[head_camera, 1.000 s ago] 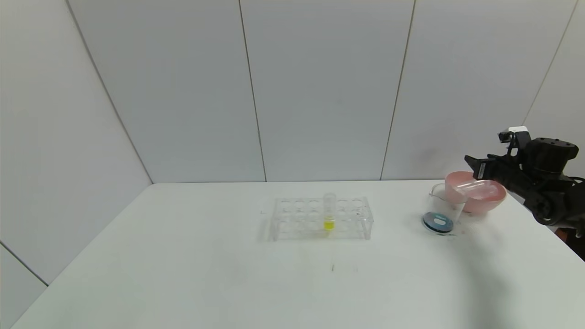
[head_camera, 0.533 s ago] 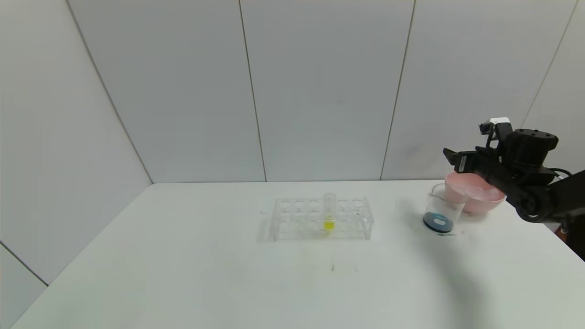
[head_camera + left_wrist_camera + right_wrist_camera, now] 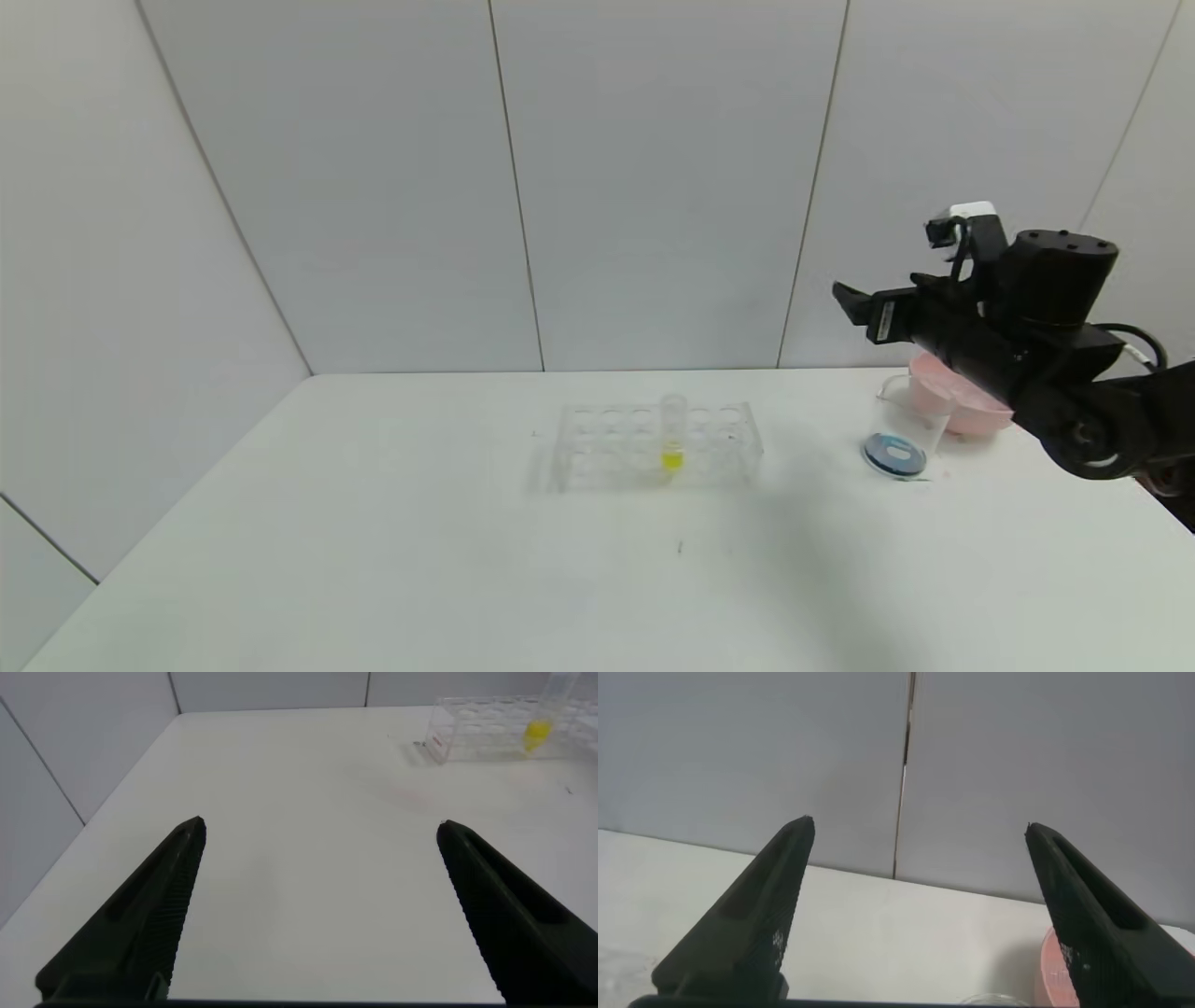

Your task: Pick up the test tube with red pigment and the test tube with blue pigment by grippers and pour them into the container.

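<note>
Right gripper point(image 3: 864, 313), fingers spread and empty, hangs above the beaker point(image 3: 904, 425), which stands on the desk point(image 3: 467, 560) holding dark blue liquid; neither the red nor the blue tube is visible. Left gripper point(image 3: 318, 905) likewise spread, well apart.

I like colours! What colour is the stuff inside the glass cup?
Dark blue, in the container; head view shows it best.

Bare table point(image 3: 373, 560) left of rack point(image 3: 653, 446)

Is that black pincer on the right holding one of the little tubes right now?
No. The right pincer is spread wide open with nothing but wall and table showing between its two fingers.
</note>
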### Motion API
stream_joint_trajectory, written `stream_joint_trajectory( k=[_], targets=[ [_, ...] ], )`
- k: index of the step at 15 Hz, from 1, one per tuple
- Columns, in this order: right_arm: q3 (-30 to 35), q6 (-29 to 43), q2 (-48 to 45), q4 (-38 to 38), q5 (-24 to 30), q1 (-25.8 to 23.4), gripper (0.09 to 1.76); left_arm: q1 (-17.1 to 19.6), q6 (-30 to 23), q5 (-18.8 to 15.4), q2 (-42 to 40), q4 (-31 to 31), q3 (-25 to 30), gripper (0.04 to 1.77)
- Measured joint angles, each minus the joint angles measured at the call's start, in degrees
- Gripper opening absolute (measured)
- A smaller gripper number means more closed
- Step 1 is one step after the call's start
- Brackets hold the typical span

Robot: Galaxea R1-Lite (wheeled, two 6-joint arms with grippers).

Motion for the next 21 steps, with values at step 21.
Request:
stream_joint_trajectory(
  k=[21],
  targets=[
    [29.59, -6.63, -92.14, 39.91, -15.57, -1.45, 1.7, 0.0, 0.0, 0.0, 0.0, 0.0, 0.0, 1.76]
  ],
)
